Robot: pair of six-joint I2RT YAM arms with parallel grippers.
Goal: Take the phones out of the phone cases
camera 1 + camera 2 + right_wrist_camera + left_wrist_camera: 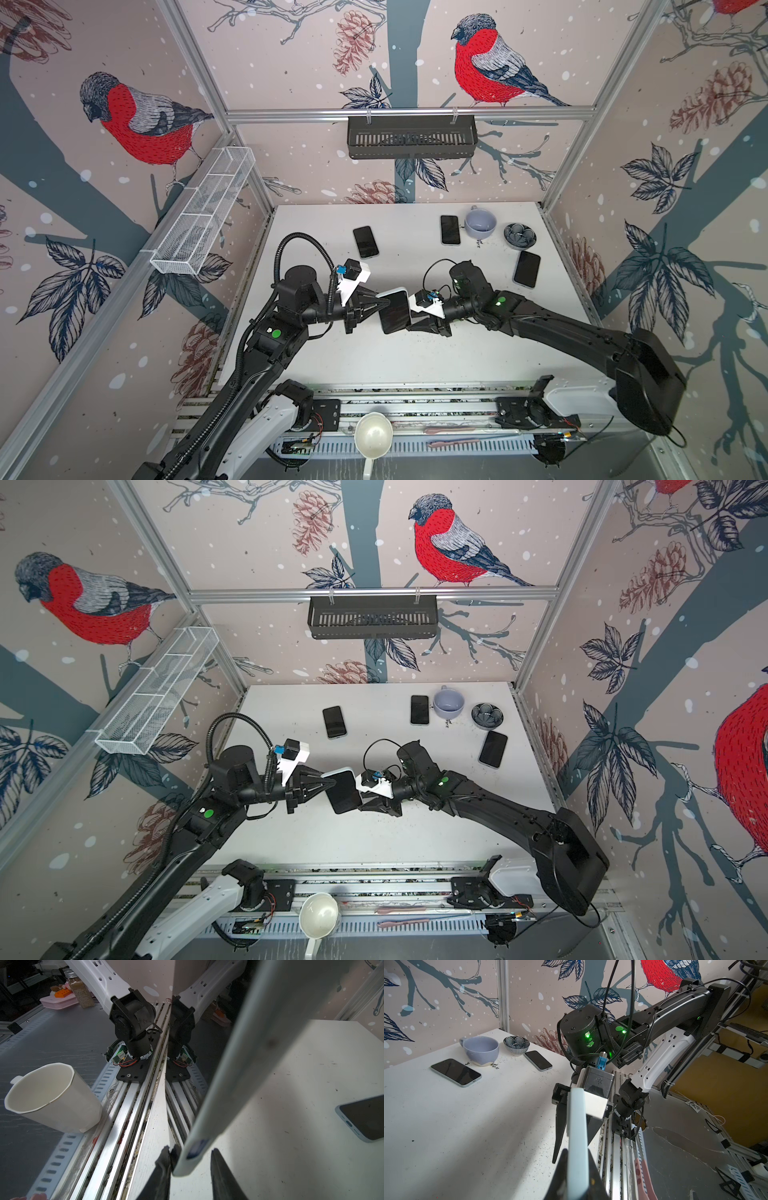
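Phone [394,312] hangs clamped in left jaws.

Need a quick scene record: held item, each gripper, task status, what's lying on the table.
held item: cased phone, dark screen, pale case, lifted off the table
left gripper: shut on the cased phone's edge
right gripper: jaws straddle the other side, with a gap beside one finger; not clamped
task status: phone not yet out of its case
on table: three loose phones, lavender cup, patterned bowl
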